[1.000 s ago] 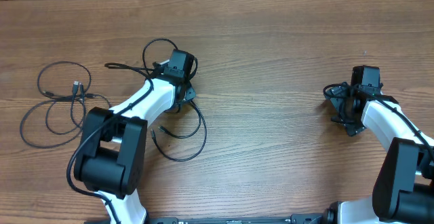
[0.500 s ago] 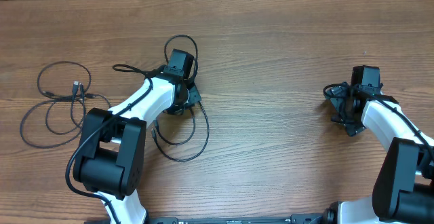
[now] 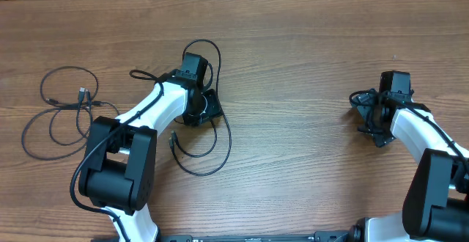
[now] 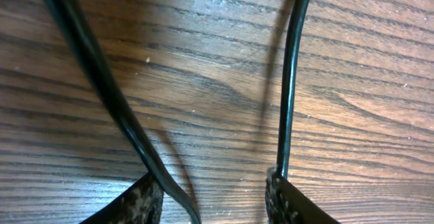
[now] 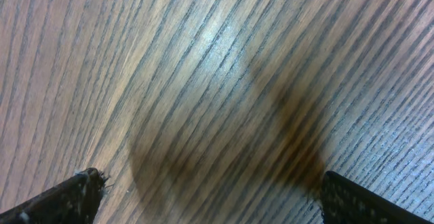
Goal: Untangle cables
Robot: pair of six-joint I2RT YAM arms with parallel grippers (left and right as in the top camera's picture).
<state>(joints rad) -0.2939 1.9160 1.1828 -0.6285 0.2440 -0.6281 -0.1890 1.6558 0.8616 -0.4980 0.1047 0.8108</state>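
One wood-grain table [image 3: 308, 66] under black cables [image 4: 290, 81]

One wooden table [image 3: 308, 44], and two robot arms at it: the left arm [image 3: 157, 106] and the right arm [image 3: 421, 132]. Each arm carries one gripper, so two in all, the left gripper [image 3: 199, 108] and the right gripper [image 3: 372, 119]. Each wrist view shows two fingertips [image 4: 139, 203], which makes four. The thin black cables lie in two separate bunches: the left bunch [image 3: 82, 94] of several loops, and the middle bunch [image 3: 229, 139] with two loops by the left arm. How many cords make up each bunch I can't tell. Close up, the left wrist view shows two strands [image 4: 102, 81].
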